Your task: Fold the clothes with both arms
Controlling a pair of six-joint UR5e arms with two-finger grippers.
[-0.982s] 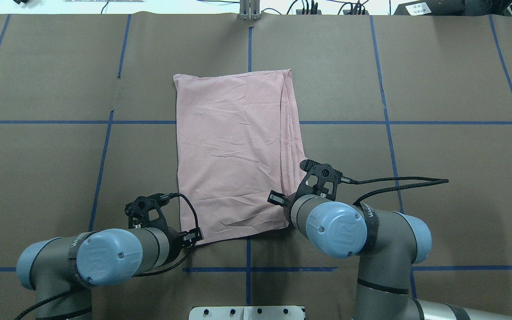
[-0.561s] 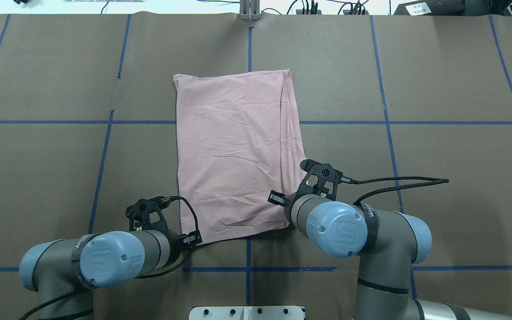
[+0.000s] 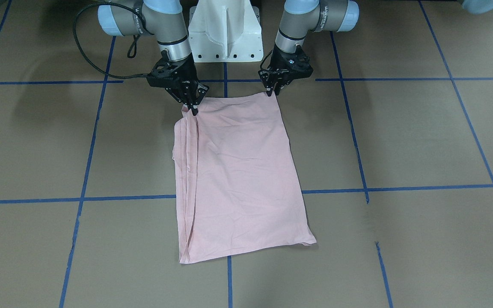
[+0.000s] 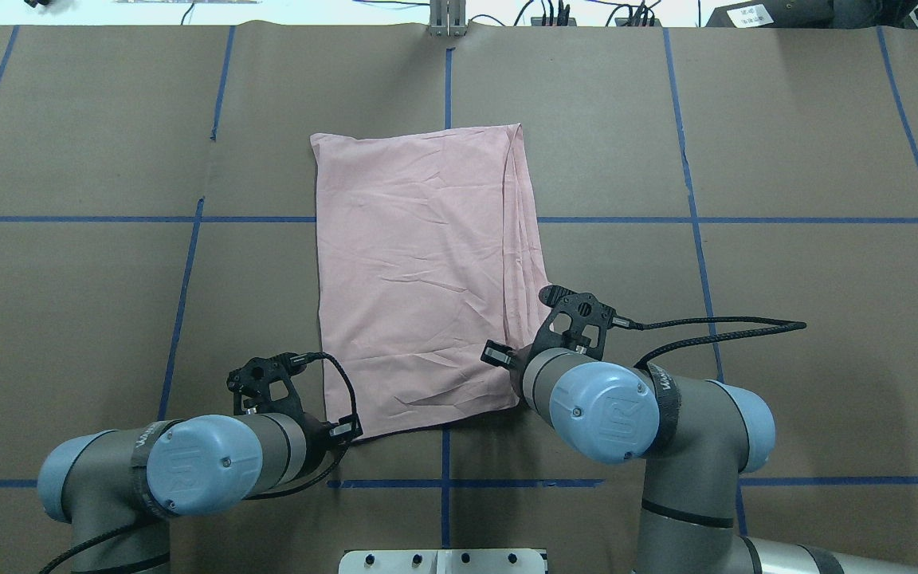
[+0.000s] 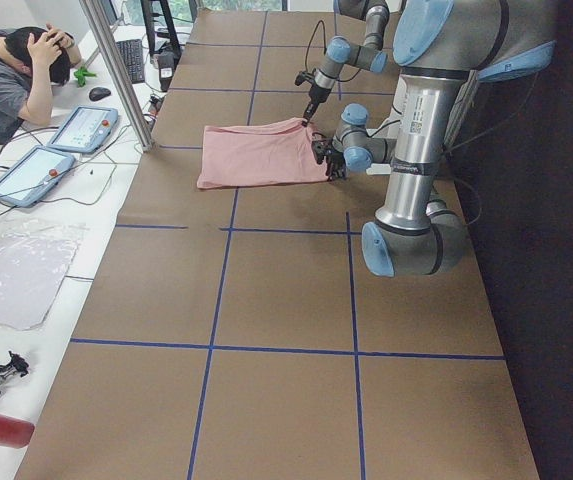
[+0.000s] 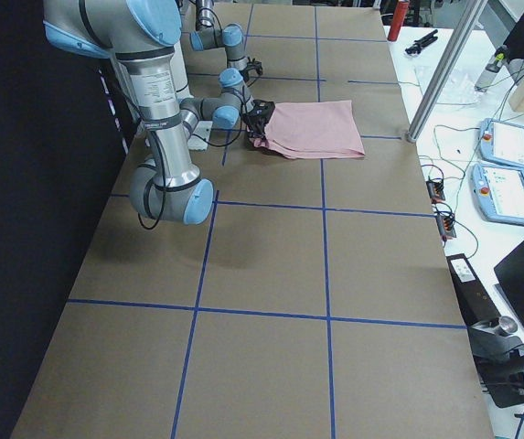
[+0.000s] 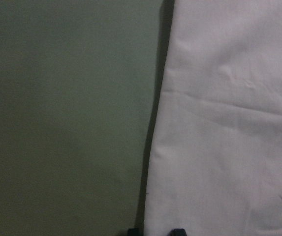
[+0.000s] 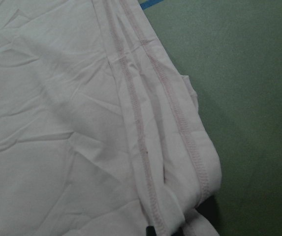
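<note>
T-shirt (image 4: 419,271) is lying flat mid-surface (image 4: 786,159), folded to a tall rectangle, plain pink side up, long axis running straight away from robot. Short near edge is lying closest to base, and both arms are working that edge.

Left end effector (image 3: 269,92) is sitting on near-left corner, pointing down. Its fingertips (image 7: 177,231) are nearly together w/ shirt edge running between them, so it's reading as still closing on the corner.

Right end effector (image 3: 194,110) is sitting on near-right corner, where stacked hems (image 8: 180,128) are showing along shirt's right side. It's clamping that bunched stack, cloth puckering up btwn the tips.

So whole garment is extending fwd from both tools, w/ roughly equal reach for each arm. Right corner is lying a bit farther fwd than left, since near edge is running skewed.

Next move is prob. lifting near edge and carrying it fwd onto far edge, halving the length.

Room: open brown surface is showing on all sides of shirt, and far edge is lying well short of surface's far end.

Risk: right-side layers are fanning out, so they're likely slipping unevenly on the lift.
</note>
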